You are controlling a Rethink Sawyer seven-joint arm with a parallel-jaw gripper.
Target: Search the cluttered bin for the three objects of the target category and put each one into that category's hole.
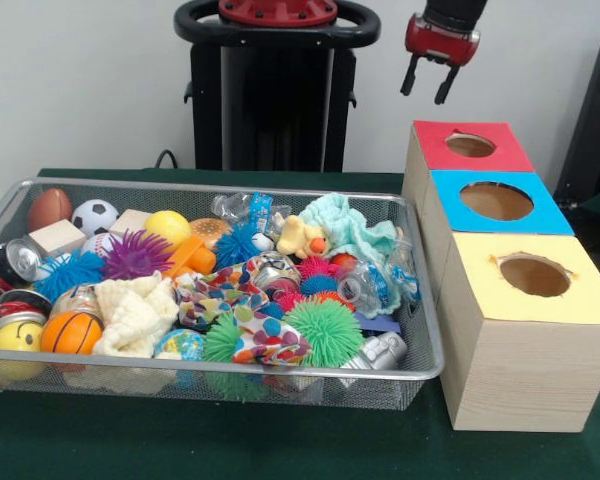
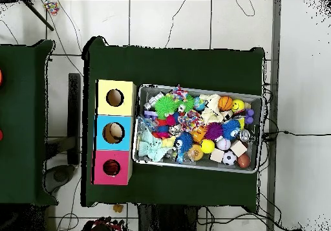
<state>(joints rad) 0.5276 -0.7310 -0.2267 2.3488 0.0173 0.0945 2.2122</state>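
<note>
Above the red-topped box (image 1: 469,150), at the far right of the front view, my end effector (image 1: 428,86) hangs in the air with its two dark fingers spread apart and nothing between them. It sits well clear of the box and of the hole (image 1: 470,145) cut into that red top. The overhead view does not show my end effector clearly, so I go by the front view alone.

Three pale wooden boxes stand in a row on the green table (image 1: 280,445), touching one another: the red-topped one farthest from the camera, the blue-topped box (image 1: 495,203) in the middle, and the yellow-topped box (image 1: 535,280) nearest. In the overhead view something pale shows inside the blue box's hole; I cannot tell what it is.

Just beside the boxes sits the wire-mesh bin (image 1: 425,345), crowded with toys. The yellow duck (image 1: 301,238) with its orange beak lies toward the far side of the bin, next to a crumpled mint-green cloth (image 1: 352,228). A green spiky ball (image 1: 324,331) rests near the front rim, a purple spiky ball (image 1: 135,255) farther left, and an orange basketball (image 1: 71,333) at the left front. A small soccer ball (image 1: 95,215) sits in the far left corner. I cannot pick out a tiger or a teddy bear among the clutter.
</note>
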